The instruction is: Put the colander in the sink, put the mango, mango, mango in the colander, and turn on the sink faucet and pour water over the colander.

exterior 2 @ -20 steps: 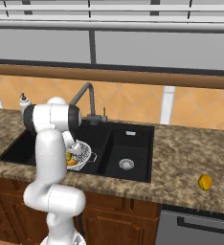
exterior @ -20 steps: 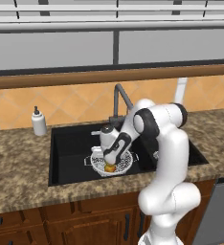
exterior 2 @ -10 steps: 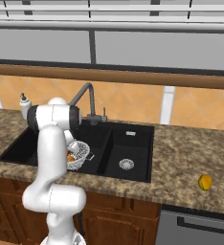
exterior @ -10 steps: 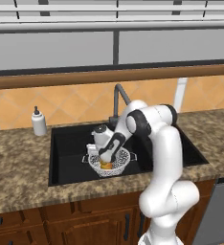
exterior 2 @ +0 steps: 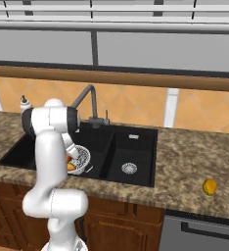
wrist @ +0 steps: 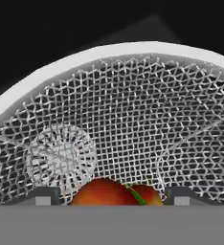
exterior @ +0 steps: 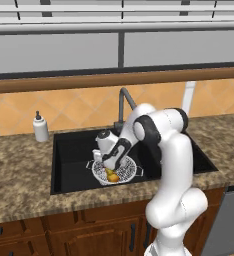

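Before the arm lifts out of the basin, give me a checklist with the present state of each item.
1. Colander sits in the large basin of the sink: ok.
2. Mangos in the colander: at least one, between the finger tips; all three in: not ok.
3. One mango lies on the counter right of the sink: not ok, to be fetched.
4. Gripper jaws apart, mango released: cannot tell for sure; the tips stand wide on either side of the fruit.
5. Sink faucet running: not ok, no stream visible.
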